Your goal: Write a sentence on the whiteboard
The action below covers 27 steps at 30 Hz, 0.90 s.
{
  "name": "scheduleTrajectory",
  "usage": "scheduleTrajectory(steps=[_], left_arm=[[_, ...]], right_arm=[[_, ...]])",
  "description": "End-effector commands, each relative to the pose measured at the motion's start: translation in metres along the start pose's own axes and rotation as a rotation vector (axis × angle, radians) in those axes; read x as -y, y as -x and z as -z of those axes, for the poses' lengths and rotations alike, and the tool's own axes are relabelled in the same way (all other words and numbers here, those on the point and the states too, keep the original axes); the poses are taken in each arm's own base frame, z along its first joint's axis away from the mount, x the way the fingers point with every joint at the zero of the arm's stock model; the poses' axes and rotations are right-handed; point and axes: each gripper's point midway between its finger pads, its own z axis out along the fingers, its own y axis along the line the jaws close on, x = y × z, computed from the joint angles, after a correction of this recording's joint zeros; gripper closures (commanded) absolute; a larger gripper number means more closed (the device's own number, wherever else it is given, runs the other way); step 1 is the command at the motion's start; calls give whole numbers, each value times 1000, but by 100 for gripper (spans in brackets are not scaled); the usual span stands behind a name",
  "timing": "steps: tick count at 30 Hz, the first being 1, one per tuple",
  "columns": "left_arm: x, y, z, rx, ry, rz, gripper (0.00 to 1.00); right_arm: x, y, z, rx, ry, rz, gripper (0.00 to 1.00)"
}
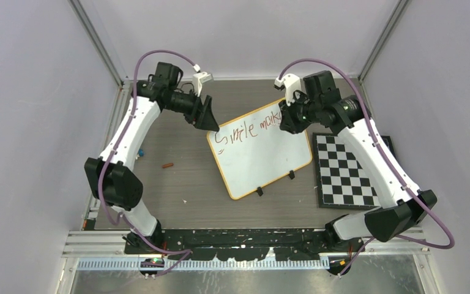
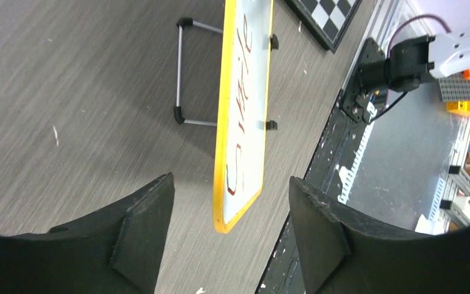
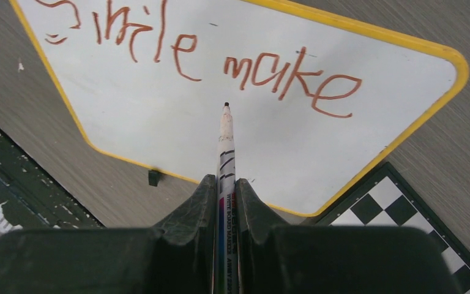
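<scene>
While the left gripper stands with fingers spread at a corner of the whiteboard, the right gripper clamps a marker. Bare white lies below the sentence.

L jaws apart; whiteboard corner btwn them, untouched.

You have a black-and-white checkered mat lying flat at the right side of the grey wood-grain table. Well to its left you see a small reddish-brown piece, too small to identify.
</scene>
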Motion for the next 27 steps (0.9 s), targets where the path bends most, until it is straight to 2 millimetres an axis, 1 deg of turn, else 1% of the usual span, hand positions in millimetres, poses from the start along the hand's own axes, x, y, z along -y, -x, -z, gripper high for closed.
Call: scheduleTrajectory(steps=[1, 2, 5, 6, 7, 10, 15, 17, 23, 27], left_arm=[[17, 22, 35, 134, 24, -23, 27], [15, 22, 40, 156, 33, -12, 24], [7, 17, 54, 219, 70, 38, 10], [4, 14, 59, 236, 83, 60, 3], [0, 10, 62, 247, 94, 76, 1], [-8, -5, 66, 268, 122, 107, 0], [-15, -29, 50, 268, 107, 169, 0], [-17, -35, 44, 269, 89, 177, 1], [-20, -39, 25, 232, 44, 182, 9], [-20, -37, 11, 204, 28, 170, 14]], right_arm=[[-26, 11, 14, 45, 42, 6, 100], [-32, 9, 12, 38, 54, 11, 100], [-49, 8, 8, 46, 88, 13, 100], [-55, 7, 7, 43, 104, 16, 100], [-62, 5, 5, 37, 123, 22, 100], [-80, -2, -2, 20, 183, 30, 100], [-100, -14, -18, 26, 237, 36, 100], [-106, -16, -24, 36, 250, 41, 100], [-124, -22, -41, 41, 285, 84, 100], [-130, -25, -52, 49, 263, 131, 100]])
